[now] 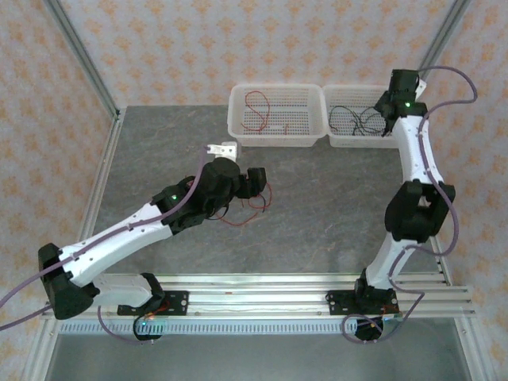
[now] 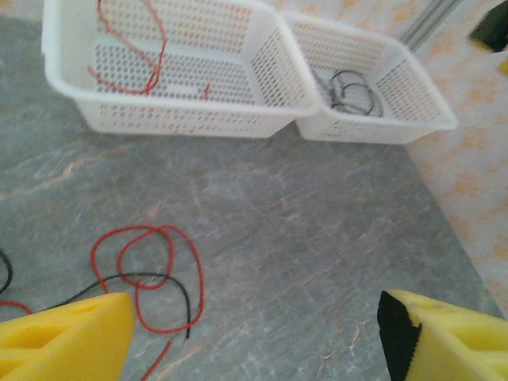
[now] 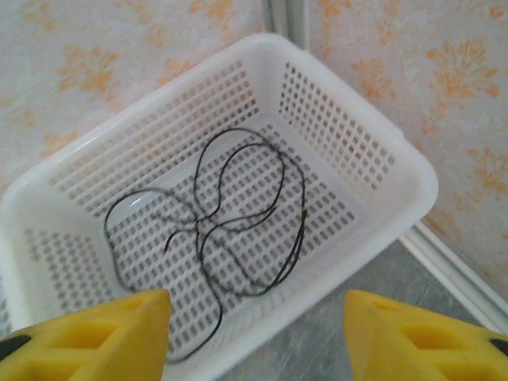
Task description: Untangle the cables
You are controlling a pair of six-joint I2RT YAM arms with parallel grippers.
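Note:
A loose tangle of cables lies on the grey table: red loops (image 2: 148, 274) crossed by one black strand (image 2: 155, 279), seen from above as thin red cable (image 1: 242, 219) beside my left arm. My left gripper (image 1: 255, 181) hovers well above it; in its wrist view the left gripper (image 2: 254, 341) is open, nothing between the yellow fingers (image 2: 67, 337). A red cable (image 1: 255, 108) lies in the left basket (image 1: 274, 89). Black cables (image 3: 238, 230) lie in the right basket (image 3: 397, 159). My right gripper (image 3: 258, 337) hangs open over that basket's near rim, holding nothing.
The two white perforated baskets (image 2: 198, 119) stand side by side at the table's back edge, against the patterned wall. Metal frame posts (image 1: 87, 71) rise at the back corners. Bare grey table (image 1: 333, 206) stretches between the arms.

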